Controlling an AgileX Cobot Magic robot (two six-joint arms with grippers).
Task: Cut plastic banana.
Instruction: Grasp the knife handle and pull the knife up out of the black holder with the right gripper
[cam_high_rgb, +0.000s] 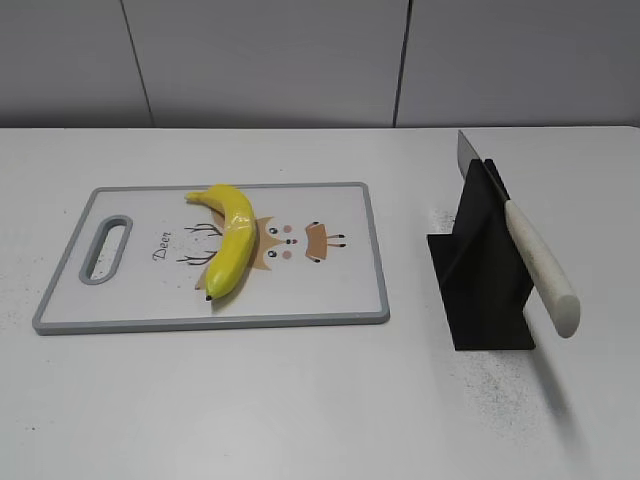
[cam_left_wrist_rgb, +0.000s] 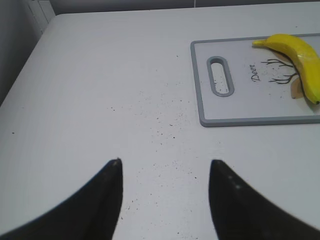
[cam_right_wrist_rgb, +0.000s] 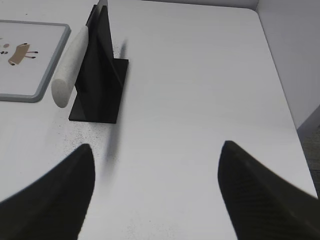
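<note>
The yellow plastic banana (cam_high_rgb: 231, 238) lies whole on the white cutting board (cam_high_rgb: 130, 300), at about its middle; it also shows at the top right of the left wrist view (cam_left_wrist_rgb: 300, 60). A knife with a white handle (cam_high_rgb: 540, 262) rests in a black stand (cam_high_rgb: 480, 270), right of the board; the handle (cam_right_wrist_rgb: 70, 65) and stand (cam_right_wrist_rgb: 102, 70) show in the right wrist view. My left gripper (cam_left_wrist_rgb: 165, 162) is open and empty over bare table, left of the board. My right gripper (cam_right_wrist_rgb: 156, 146) is open and empty, near side of the stand. Neither gripper shows in the exterior view.
The board has a grey rim (cam_left_wrist_rgb: 250, 121) and a handle slot (cam_left_wrist_rgb: 220, 75) at its left end. Dark specks lie on the white table (cam_high_rgb: 320, 400). The table's right edge (cam_right_wrist_rgb: 280, 80) and left edge (cam_left_wrist_rgb: 25, 65) are far apart.
</note>
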